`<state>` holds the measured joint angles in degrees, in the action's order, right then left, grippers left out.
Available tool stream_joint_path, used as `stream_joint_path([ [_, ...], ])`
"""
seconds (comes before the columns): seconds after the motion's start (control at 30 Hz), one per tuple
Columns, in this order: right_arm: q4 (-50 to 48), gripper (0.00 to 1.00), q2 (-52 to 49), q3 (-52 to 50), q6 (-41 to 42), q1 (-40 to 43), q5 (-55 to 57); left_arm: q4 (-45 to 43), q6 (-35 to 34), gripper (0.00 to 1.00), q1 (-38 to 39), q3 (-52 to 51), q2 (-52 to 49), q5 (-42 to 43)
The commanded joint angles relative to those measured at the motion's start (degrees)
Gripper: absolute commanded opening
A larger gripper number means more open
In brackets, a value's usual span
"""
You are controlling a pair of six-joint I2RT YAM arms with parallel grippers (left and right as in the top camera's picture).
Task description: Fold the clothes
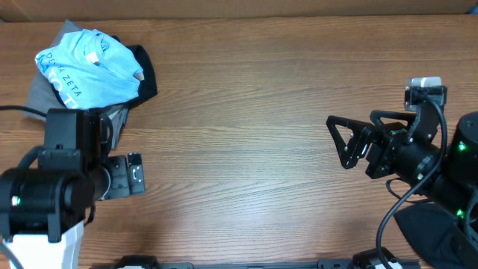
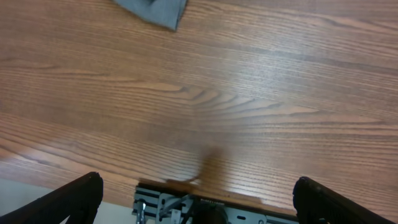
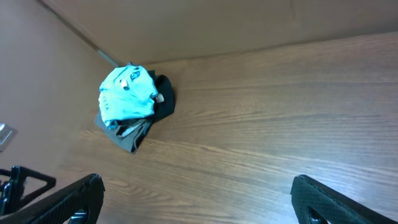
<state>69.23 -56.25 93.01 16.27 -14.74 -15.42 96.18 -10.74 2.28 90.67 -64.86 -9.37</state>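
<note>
Clothes (image 1: 93, 67): you see one crumpled pile, light blue on top; far left corner of the table (image 1: 254, 97); and dark cloth at the near right
Left gripper (image 2: 198, 193): jaws spread wide, holding nothing; near the pile
Right gripper (image 1: 341, 142): jaws wide apart, empty; well apart from it

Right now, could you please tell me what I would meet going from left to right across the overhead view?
Pile of clothes topped by a light blue T-shirt → bare wooden table → right end effector → dark cloth.
</note>
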Motion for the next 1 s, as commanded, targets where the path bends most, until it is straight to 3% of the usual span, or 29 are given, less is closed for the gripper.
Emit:
stream_joint_path([
  [0.0, 0.8, 1.00, 0.2, 0.8, -0.2, 0.0, 0.6, -0.2, -1.1, 1.00, 0.5, -0.2, -1.5, 0.6],
  [0.2, -0.6, 1.00, 0.2, 0.1, -0.2, 0.0, 12.3, -0.2, -1.1, 1.00, 0.5, -0.2, -4.7, 0.7],
  [0.3, -7.5, 1.00, 1.8, -4.0, -1.5, 0.0, 17.2, -0.2, -1.1, 1.00, 0.5, -0.2, -6.1, 0.7],
  [0.4, -19.8, 1.00, 5.5, -12.7, -5.3, 0.0, 17.2, -0.2, -1.1, 1.00, 0.5, -0.2, -7.5, 0.7],
  [0.57, -41.2, 1.00, 14.8, -35.6, -5.4, 0.0, 16.6, -0.2, -1.1, 1.00, 0.5, -0.2, -9.8, 0.7],
  [0.8, -53.9, 1.00, 28.0, -59.9, -5.4, 0.0, 16.7, -0.2, -1.1, 1.00, 0.5, -0.2, -12.9, 0.7],
  [0.97, -54.0, 1.00, 41.7, -70.3, -5.4, 2.1, 16.6, -0.3, -1.1, 1.00, 0.5, -0.2, -14.4, 0.7],
])
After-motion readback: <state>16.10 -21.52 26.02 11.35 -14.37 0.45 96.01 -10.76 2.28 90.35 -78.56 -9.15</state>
